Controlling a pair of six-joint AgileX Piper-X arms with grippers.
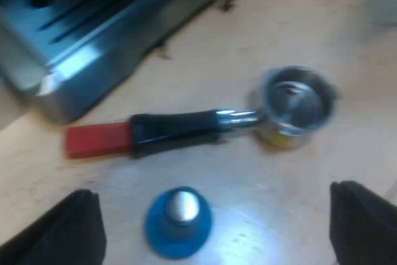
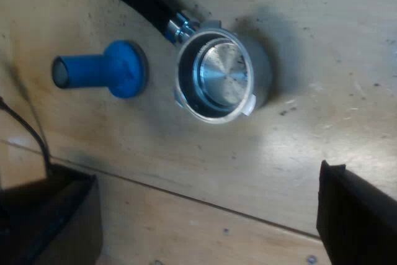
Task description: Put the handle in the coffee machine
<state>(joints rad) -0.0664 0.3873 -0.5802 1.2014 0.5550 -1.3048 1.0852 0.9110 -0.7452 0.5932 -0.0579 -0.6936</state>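
And here's the metal holder [image 1: 198, 127], loose, flat on the wooden bench [image 1: 260, 23] and not locked into anything. Its dark handle runs out to the red end [image 1: 96, 139], and that red end lies near the front corner of the espresso machine [image 1: 93, 35] but apart from it, with bare wood between. All we get of the machine is its steel base with the slotted drip tray, and a few dark crumbs are scattered on the bench along its edge. The left hand [image 1: 215, 189] hovers above the bench with its two black fingers spread wide, gripping nothing, and the holder lies beyond the gap between them. Just beside the handle stands the blue tamper [image 1: 178, 221], knob up, close to the holder but not touching it. Over on the right wrist view we look down into the holder's basket [image 2: 217, 79], open side up, shiny metal inside. The right hand [image 2: 195, 172] hangs near it, fingers wide apart too, nothing in its grasp, clear of both basket and tamper.
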